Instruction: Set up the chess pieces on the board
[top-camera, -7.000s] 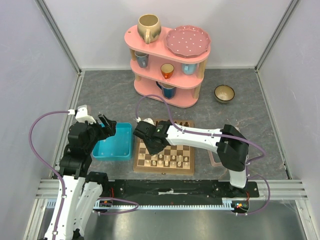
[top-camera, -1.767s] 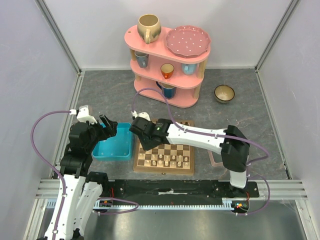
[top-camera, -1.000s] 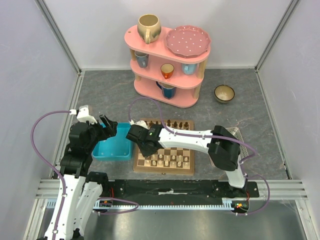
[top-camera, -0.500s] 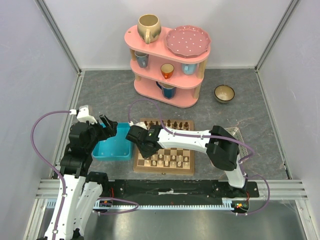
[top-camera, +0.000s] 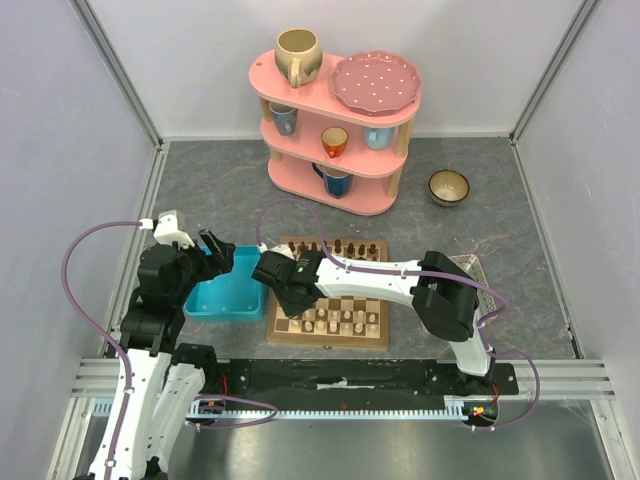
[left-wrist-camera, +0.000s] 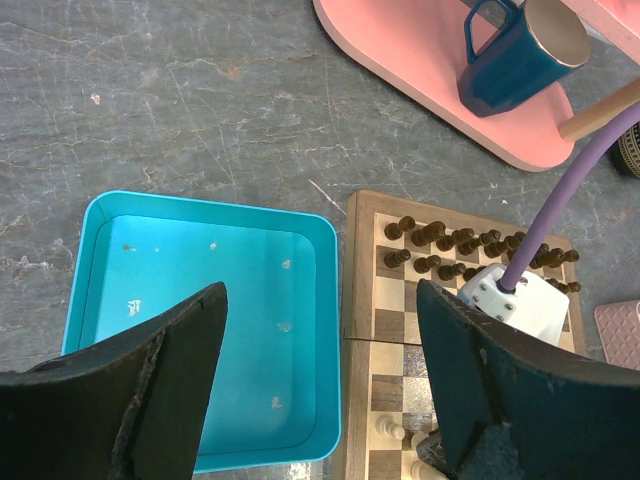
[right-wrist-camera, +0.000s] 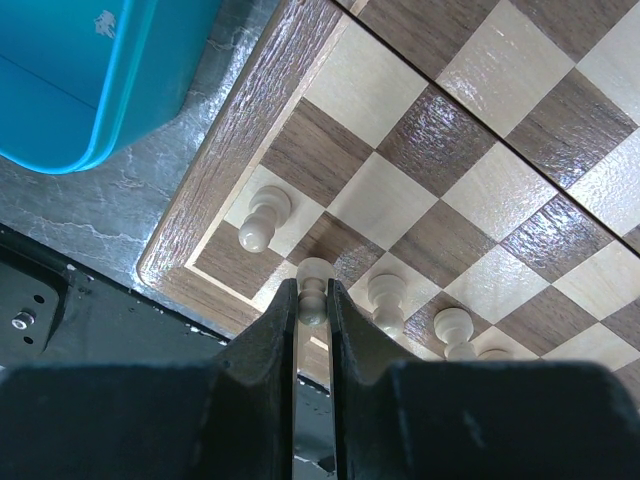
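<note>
Gripping one pale chess piece (right-wrist-camera: 314, 287), the right pincer (right-wrist-camera: 312, 310) is at the near left corner of the board (right-wrist-camera: 240, 140). Several pale pieces (right-wrist-camera: 262, 220) stand nearby, their rows seemingly unfinished; the left pincer (left-wrist-camera: 318, 300) is open.

cream chess pieces (right-wrist-camera: 262, 218) stand upright on the checkered board (right-wrist-camera: 385, 200).

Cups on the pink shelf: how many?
5: tan mug on top; blue cup, orange cup, pale blue cup mid-tier; dark blue mug at bottom. More may be hidden.
</note>
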